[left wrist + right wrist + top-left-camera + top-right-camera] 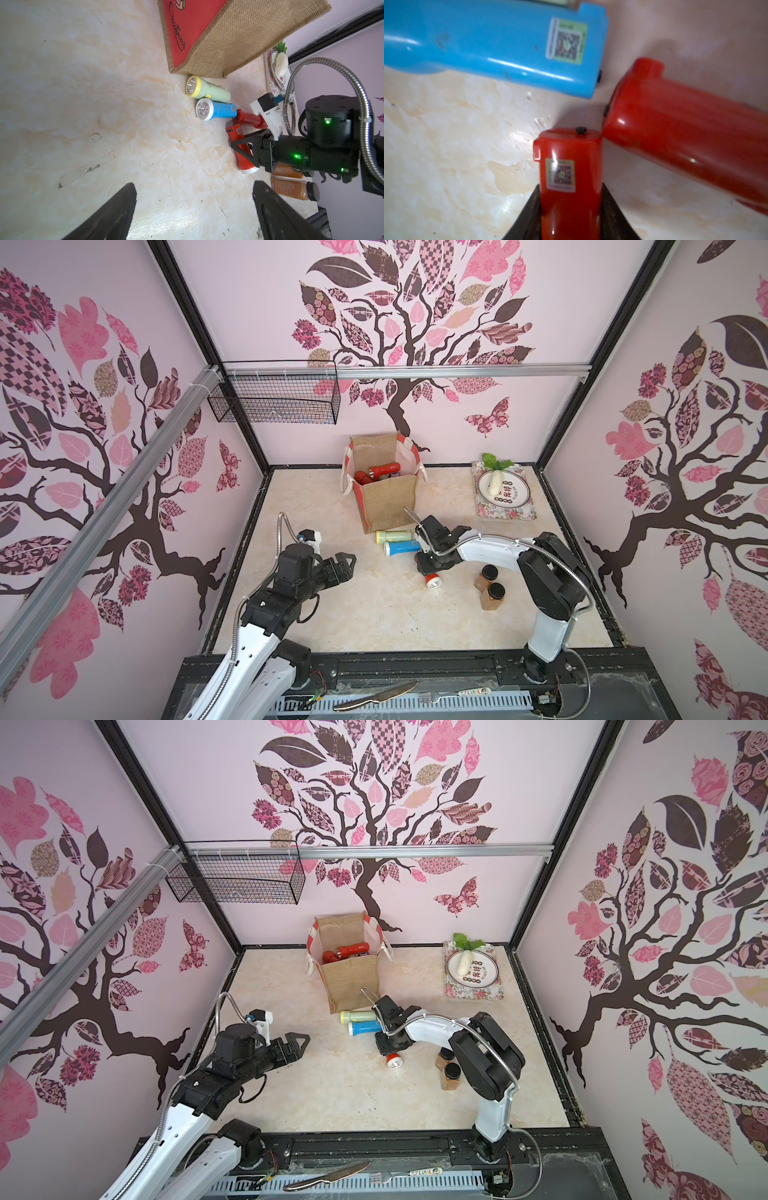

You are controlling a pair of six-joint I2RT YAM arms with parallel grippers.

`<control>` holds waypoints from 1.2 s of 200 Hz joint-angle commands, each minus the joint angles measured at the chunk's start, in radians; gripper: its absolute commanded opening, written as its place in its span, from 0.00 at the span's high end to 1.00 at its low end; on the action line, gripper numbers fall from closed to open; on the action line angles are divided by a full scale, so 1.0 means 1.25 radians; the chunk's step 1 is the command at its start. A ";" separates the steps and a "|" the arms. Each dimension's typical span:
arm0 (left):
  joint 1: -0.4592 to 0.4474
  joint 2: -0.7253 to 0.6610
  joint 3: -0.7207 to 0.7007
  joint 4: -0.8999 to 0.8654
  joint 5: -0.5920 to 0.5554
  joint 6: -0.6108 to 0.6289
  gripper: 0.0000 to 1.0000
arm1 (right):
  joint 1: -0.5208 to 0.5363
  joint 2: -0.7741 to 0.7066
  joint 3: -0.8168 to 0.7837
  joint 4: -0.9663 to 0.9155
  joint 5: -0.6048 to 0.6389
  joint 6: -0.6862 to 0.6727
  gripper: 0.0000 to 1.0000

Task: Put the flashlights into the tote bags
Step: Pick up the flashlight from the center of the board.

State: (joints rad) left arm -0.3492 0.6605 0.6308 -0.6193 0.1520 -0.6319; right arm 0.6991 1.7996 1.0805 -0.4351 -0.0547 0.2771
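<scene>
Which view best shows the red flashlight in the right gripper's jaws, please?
Right wrist view: the red flashlight is close, clamped between both jaws. Left wrist: jaws cover its middle. In both top views only its head shows.

A robot test cell: black frame posts [185,302] and aluminium rails [415,371] box in walls [291,435] papered with a pink tree mural [395,302]; left arm [257,655] and right arm [548,630] stand at the front of a marble-look tabletop [374,614] set with household props, a burlap tote bag [386,497], a floral tray [507,513].
</scene>
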 commanded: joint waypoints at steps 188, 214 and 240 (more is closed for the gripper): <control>0.001 0.103 0.155 -0.039 0.107 0.047 0.02 | 0.001 -0.177 0.497 -0.174 0.020 -0.095 1.00; 0.001 0.130 0.211 -0.105 0.107 0.071 0.02 | 0.001 -0.111 0.595 -0.168 0.024 -0.097 1.00; 0.001 0.130 0.236 -0.138 0.097 0.081 0.02 | 0.001 -0.004 0.772 -0.214 0.027 -0.101 1.00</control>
State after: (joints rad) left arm -0.3492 0.8295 0.8486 -0.7269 0.2749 -0.5697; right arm 0.6991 1.7004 1.8591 -0.6678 -0.0360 0.1741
